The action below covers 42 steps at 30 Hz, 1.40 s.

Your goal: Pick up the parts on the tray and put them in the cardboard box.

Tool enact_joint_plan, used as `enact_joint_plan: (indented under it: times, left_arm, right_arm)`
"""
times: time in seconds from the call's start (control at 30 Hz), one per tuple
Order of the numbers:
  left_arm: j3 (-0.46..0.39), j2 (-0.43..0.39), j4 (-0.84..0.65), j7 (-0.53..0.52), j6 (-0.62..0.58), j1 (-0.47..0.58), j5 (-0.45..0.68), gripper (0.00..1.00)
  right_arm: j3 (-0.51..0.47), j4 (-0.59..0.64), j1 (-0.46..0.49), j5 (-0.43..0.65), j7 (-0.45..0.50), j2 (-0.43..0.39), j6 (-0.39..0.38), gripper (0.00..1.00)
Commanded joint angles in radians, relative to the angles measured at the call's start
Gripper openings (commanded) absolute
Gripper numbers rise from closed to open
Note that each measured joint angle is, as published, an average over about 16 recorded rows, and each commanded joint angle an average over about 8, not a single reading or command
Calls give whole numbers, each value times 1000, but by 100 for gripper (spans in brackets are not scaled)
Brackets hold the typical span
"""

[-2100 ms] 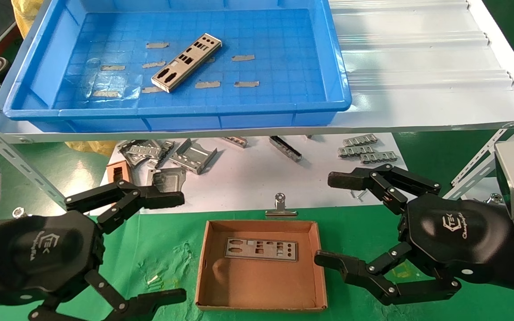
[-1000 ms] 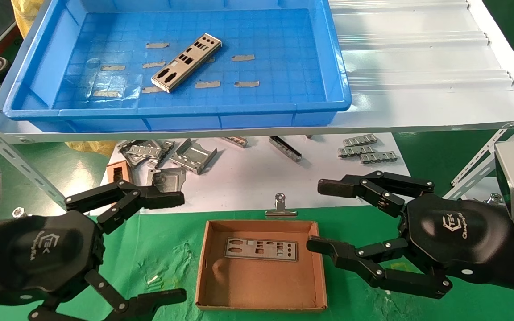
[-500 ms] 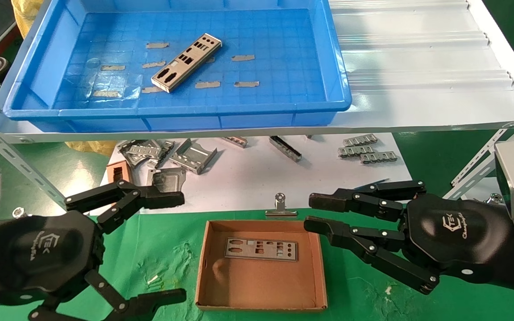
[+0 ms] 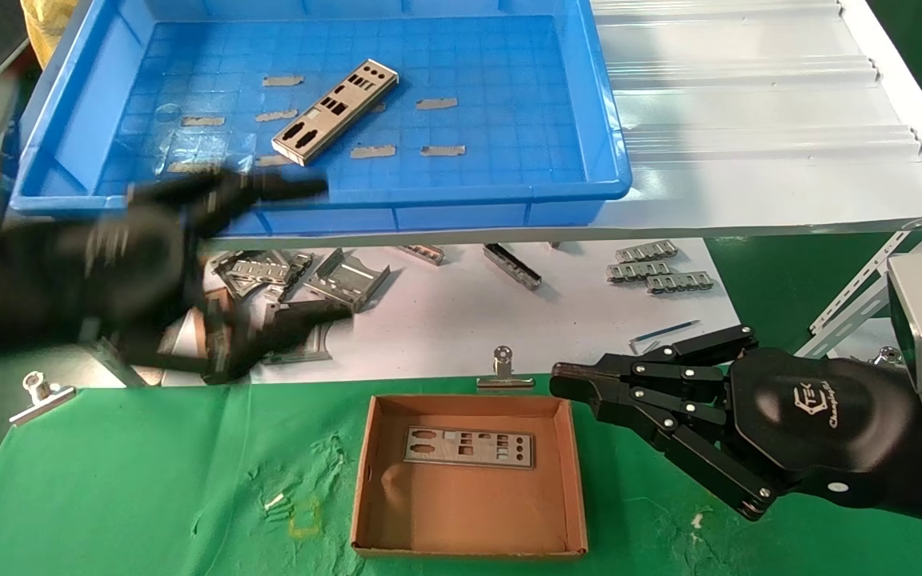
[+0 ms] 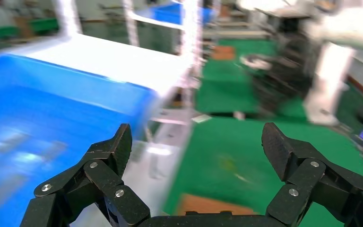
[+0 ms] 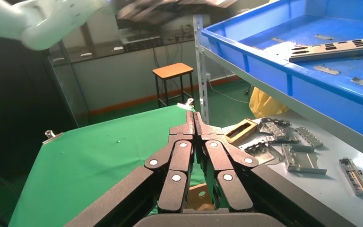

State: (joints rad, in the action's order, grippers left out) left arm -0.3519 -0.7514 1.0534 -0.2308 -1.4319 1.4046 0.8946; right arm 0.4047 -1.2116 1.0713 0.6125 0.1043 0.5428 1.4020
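One silver punched plate (image 4: 334, 112) lies slantwise on the floor of the blue tray (image 4: 613, 120), among torn tape strips. A second plate (image 4: 469, 447) lies flat in the cardboard box (image 4: 469, 512) on the green cloth. My left gripper (image 4: 325, 250) is open and empty, motion-blurred, in front of the tray's front rim, left of centre. In the left wrist view its open jaws (image 5: 198, 142) frame the blue tray (image 5: 52, 109) and the green cloth. My right gripper (image 4: 561, 378) is shut and empty beside the box's far right corner. The right wrist view shows its closed fingers (image 6: 193, 116) and the tray plate (image 6: 335, 48).
Folded grey brackets (image 4: 301, 280) and small metal pieces (image 4: 657, 268) lie on the white sheet under the tray's shelf. One binder clip (image 4: 501, 370) sits behind the box, another (image 4: 41, 396) at the left. A brown frame block (image 6: 241, 131) lies by the brackets.
My left gripper has swung up from low at the left to the tray's front rim, still open. My right gripper's fingers have closed from wide open to shut on nothing.
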Motion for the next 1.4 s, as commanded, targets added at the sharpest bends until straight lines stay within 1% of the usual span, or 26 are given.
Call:
enact_joint_plan:
  times: [0.03,0.2,0.37,0.5,0.67,0.7,0.8,0.93,0.97,1.2,1.23,1.27,1.4]
  left_arm:
    - [-21,-40,-70,-22,17,94,45,100]
    - [-92,-144,-277,-13,65,270,188,100]
    - [-154,-259,-501,32,138,399,309,100]
    - [-180,-347,-671,76,248,475,372,100]
    - [-195,-433,-823,111,399,531,417,100]
    - [-197,-447,-846,115,419,539,422,100]
    - [-203,-475,-899,122,451,557,434,100]
    - [-209,-492,-946,129,452,575,442,100]
    - [-210,-494,-955,131,449,579,444,100]
    - [-214,-500,-999,138,426,592,448,100]
    - [-214,-501,-1004,138,423,593,449,98]
    - [-215,-502,-1007,140,421,594,450,91]
    - [-217,-505,-1018,147,418,597,453,41]
  right_arm:
    - [0,0,0,0,0,0,0,0]
    - [0,0,0,0,0,0,0,0]
    - [0,0,0,0,0,0,0,0]
    - [0,0,0,0,0,0,0,0]
    - [0,0,0,0,0,0,0,0]
    - [0,0,0,0,0,0,0,5]
    - [0,0,0,0,0,0,0,42]
    - [0,0,0,0,0,0,0,92]
    - [0,0,0,0,0,0,0,100]
    - [0,0,0,0,0,0,0,100]
    - [0,0,0,0,0,0,0,100]
    - [0,0,0,0,0,0,0,100]
    - [0,0,0,0,0,0,0,100]
